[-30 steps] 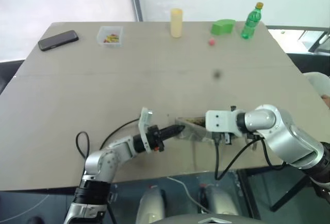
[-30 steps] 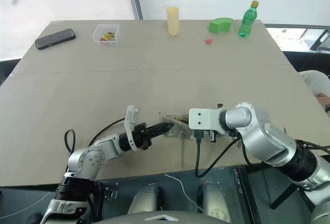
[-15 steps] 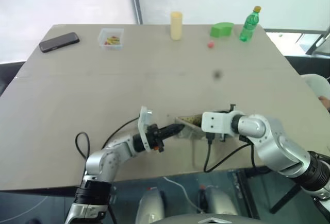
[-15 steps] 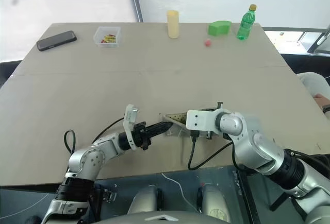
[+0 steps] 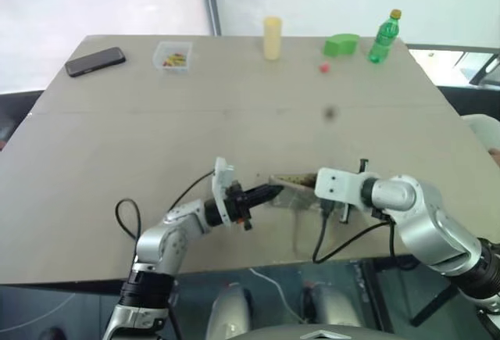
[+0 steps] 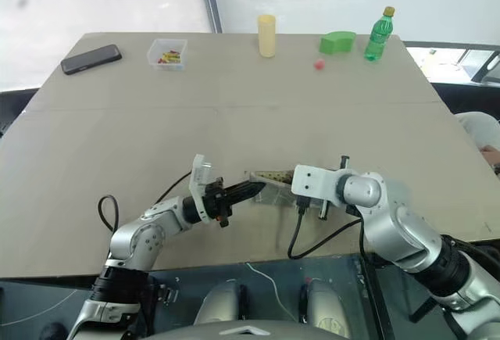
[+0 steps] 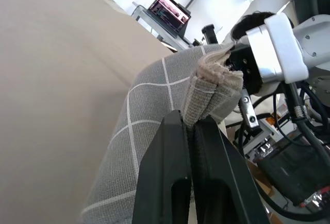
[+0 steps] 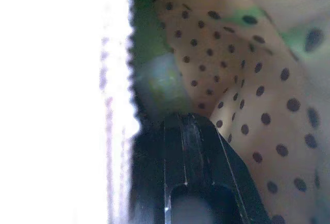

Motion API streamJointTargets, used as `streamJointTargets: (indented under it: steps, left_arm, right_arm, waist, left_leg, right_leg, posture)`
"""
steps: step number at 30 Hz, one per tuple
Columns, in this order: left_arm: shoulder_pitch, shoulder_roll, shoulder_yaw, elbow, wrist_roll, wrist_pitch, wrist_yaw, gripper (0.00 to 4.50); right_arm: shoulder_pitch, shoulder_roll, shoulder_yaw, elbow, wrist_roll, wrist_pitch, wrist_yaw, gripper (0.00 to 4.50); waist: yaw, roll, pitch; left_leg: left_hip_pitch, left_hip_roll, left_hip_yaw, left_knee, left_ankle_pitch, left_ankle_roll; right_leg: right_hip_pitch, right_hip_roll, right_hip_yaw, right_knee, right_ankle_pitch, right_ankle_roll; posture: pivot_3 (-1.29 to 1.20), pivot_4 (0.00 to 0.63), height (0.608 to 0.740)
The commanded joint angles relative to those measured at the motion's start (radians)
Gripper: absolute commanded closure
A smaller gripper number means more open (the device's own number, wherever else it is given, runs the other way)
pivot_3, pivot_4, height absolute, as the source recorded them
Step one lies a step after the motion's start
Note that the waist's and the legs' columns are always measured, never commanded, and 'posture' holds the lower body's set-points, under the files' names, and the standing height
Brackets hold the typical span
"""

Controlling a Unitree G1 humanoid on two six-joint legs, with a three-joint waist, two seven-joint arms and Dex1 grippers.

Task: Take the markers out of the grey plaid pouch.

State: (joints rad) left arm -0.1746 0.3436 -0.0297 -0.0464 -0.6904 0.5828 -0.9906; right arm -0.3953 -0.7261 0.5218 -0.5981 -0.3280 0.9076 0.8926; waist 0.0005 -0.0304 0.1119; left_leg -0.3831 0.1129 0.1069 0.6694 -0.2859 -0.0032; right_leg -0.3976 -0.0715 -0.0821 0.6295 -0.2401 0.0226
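The grey plaid pouch (image 5: 291, 191) hangs lifted off the table near its front edge, mouth towards my right arm. My left gripper (image 5: 275, 191) is shut on the pouch's folded end, and its black fingers (image 7: 172, 147) pinch the checked fabric (image 7: 154, 105). My right gripper (image 8: 185, 121) is shut and reaches inside the pouch, against the dotted lining (image 8: 242, 80). A bright green marker (image 8: 154, 85) lies just past its fingertips; I cannot tell if it is gripped. The red marker is hidden.
Along the far edge of the table (image 5: 117, 168) stand a black phone (image 5: 95, 61), a clear box of small coloured pieces (image 5: 173, 55), a yellow cylinder (image 5: 272, 37), a green block (image 5: 341, 44), a small red ball (image 5: 323, 67) and a green bottle (image 5: 384, 37).
My right arm has swung its elbow lower and out while its hand stays at the pouch's mouth. The left gripper and the pouch have kept their place.
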Motion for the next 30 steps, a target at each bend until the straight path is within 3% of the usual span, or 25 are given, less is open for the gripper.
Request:
streamJointTargets:
  steps: [1,9,16,17,19,20,21,30]
  left_arm:
    - [-0.015,-0.002,0.028,0.012,0.002,-0.024,0.005,4.5]
    - [-0.054,0.004,0.033,0.055,0.017,-0.063,-0.016,4.5]
    - [-0.058,0.01,0.024,0.069,0.036,-0.09,-0.054,4.5]
    - [-0.056,0.01,0.022,0.068,0.038,-0.091,-0.056,4.5]
    - [-0.053,0.008,0.021,0.066,0.04,-0.086,-0.058,4.5]
    - [-0.052,0.007,0.022,0.066,0.04,-0.083,-0.059,4.5]
    - [-0.052,0.007,0.023,0.065,0.04,-0.08,-0.059,4.5]
    - [-0.043,0.003,0.018,0.053,0.04,-0.068,-0.052,4.5]
  right_arm:
    - [0.014,-0.027,-0.09,-0.074,0.046,0.053,0.018,4.45]
    - [0.036,-0.072,-0.225,-0.245,0.198,0.147,0.056,4.45]
    - [0.046,-0.08,-0.162,-0.202,0.213,0.078,-0.012,4.45]
    - [0.048,-0.077,-0.137,-0.181,0.202,0.054,-0.028,3.94]
    - [0.032,-0.065,-0.09,-0.136,0.155,0.018,-0.081,3.38]
    - [0.018,-0.055,-0.076,-0.115,0.141,0.011,-0.1,2.74]
    - [0.009,-0.052,-0.067,-0.103,0.134,0.004,-0.107,2.56]
    - [-0.048,-0.05,0.029,0.007,0.053,-0.11,-0.111,2.56]
  waist:
    - [0.0,0.001,0.001]
    - [0.01,0.004,0.003]
    - [0.011,0.004,0.004]
    - [0.011,0.005,0.004]
    - [0.01,0.005,0.004]
    - [0.011,0.005,0.004]
    - [0.011,0.005,0.004]
    - [0.011,0.005,0.004]
  left_leg:
    - [-0.001,0.0,0.0,0.0,0.0,0.0]
    - [-0.002,0.0,-0.001,-0.001,0.0,0.0]
    - [-0.002,-0.001,-0.002,-0.001,0.0,0.0]
    - [-0.002,0.0,-0.002,-0.001,0.0,0.0]
    - [-0.002,0.0,-0.002,-0.001,0.0,0.0]
    - [-0.002,0.0,-0.002,-0.001,0.0,0.0]
    - [-0.002,0.0,-0.002,-0.001,0.0,0.0]
    - [-0.003,0.0,-0.002,-0.001,0.0,0.0]
  right_leg:
    - [-0.001,0.0,0.0,0.0,0.001,0.001]
    - [-0.001,0.0,-0.001,-0.002,0.001,0.002]
    - [-0.001,0.0,-0.001,-0.003,0.001,0.001]
    - [-0.001,0.0,-0.001,-0.003,0.001,0.001]
    - [-0.001,0.0,-0.001,-0.003,0.001,0.002]
    - [-0.001,0.0,-0.001,-0.003,0.001,0.002]
    - [-0.002,0.0,-0.002,-0.003,0.001,0.002]
    - [-0.002,0.0,-0.002,-0.003,0.001,0.002]
  posture:
    - [0.0,0.15,0.74]
    - [0.0,0.15,0.74]
    - [0.0,0.15,0.74]
    - [0.0,0.15,0.74]
    - [0.0,0.15,0.74]
    - [0.0,0.15,0.74]
    - [0.0,0.15,0.74]
    - [0.0,0.15,0.74]
